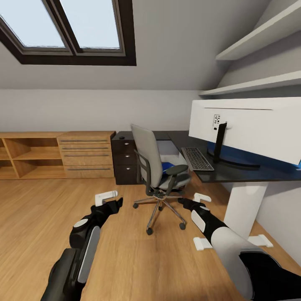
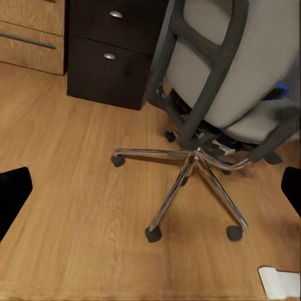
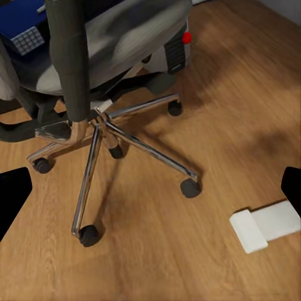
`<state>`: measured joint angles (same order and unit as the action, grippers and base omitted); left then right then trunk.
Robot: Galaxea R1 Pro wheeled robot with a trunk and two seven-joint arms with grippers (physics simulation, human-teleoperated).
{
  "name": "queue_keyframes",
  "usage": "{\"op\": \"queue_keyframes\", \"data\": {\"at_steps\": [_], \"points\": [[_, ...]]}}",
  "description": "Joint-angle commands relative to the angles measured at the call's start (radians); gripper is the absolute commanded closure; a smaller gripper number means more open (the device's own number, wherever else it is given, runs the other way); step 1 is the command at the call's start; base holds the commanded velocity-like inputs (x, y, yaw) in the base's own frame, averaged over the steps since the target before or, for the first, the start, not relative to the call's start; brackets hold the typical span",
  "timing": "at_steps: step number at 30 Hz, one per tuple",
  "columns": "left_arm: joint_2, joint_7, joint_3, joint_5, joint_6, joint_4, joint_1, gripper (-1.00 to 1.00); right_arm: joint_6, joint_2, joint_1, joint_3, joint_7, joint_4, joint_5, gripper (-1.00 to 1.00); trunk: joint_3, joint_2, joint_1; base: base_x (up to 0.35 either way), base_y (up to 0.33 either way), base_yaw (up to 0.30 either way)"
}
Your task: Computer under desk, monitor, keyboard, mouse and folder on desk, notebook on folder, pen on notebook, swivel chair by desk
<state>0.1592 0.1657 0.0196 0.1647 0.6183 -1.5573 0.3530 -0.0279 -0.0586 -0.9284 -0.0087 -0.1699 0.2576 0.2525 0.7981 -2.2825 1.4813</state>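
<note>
Grey swivel chair [image 1: 156, 175] before us beside desk [image 1: 234, 173] | blue folder [image 1: 167, 166] on its seat; keyboard [image 1: 197, 159] and monitor [image 1: 251, 127] on desk | left gripper [image 1: 108, 200], right gripper [image 1: 196, 201]: our fingers spread wide, holding nothing

No readable text, brand, number or sign appears anywhere in the attic bedroom. The folder [image 3: 22, 22] on the swivel chair [image 1: 156, 167] carries a small white label, its marks too fine to read; the monitor's [image 1: 251, 127] white back shows a small unreadable panel.
</note>
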Motion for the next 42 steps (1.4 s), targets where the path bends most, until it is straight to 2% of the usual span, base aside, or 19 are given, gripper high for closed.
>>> {"op": "queue_keyframes", "data": {"at_steps": [1, 6, 16, 24, 25, 29, 42], "points": [[-0.005, 0.010, 0.012, 0.011, 0.036, -0.028, -0.015, -1.00, -0.001, 0.000, 0.000, -0.001, -0.003, 0.005, 0.004, -1.00, 0.001, 0.000, 0.000, 0.000, 0.000, 0.000], [-0.010, 0.011, 0.019, 0.013, 0.057, -0.045, -0.025, -1.00, 0.001, 0.000, 0.000, 0.000, -0.004, 0.012, 0.002, -1.00, 0.001, 0.000, 0.000, 0.049, 0.000, 0.000], [-0.010, 0.012, 0.019, 0.013, 0.063, -0.047, -0.026, -1.00, 0.002, 0.000, 0.001, 0.000, -0.003, 0.010, 0.001, -1.00, 0.001, 0.000, 0.000, 0.261, 0.000, 0.000], [-0.010, 0.012, 0.017, 0.016, 0.060, -0.056, -0.026, -1.00, 0.002, 0.000, 0.001, 0.000, -0.005, 0.009, 0.001, -1.00, 0.001, 0.000, 0.000, 0.037, -0.004, 0.000], [-0.010, 0.012, 0.011, 0.028, 0.059, -0.058, -0.026, -1.00, 0.002, 0.000, 0.001, 0.001, -0.005, 0.007, 0.001, -1.00, 0.004, -0.007, 0.004, 0.002, 0.000, 0.000], [-0.010, 0.015, 0.010, 0.039, 0.058, -0.058, -0.026, -1.00, 0.003, 0.000, 0.001, 0.001, -0.005, 0.006, 0.001, -1.00, 0.017, -0.035, 0.019, 0.001, 0.000, 0.000], [-0.009, 0.016, 0.010, 0.039, 0.058, -0.058, -0.026, -1.00, 0.003, 0.002, 0.001, 0.001, -0.005, 0.008, -0.001, -1.00, 0.057, -0.126, 0.069, 0.000, 0.000, 0.000]]}}
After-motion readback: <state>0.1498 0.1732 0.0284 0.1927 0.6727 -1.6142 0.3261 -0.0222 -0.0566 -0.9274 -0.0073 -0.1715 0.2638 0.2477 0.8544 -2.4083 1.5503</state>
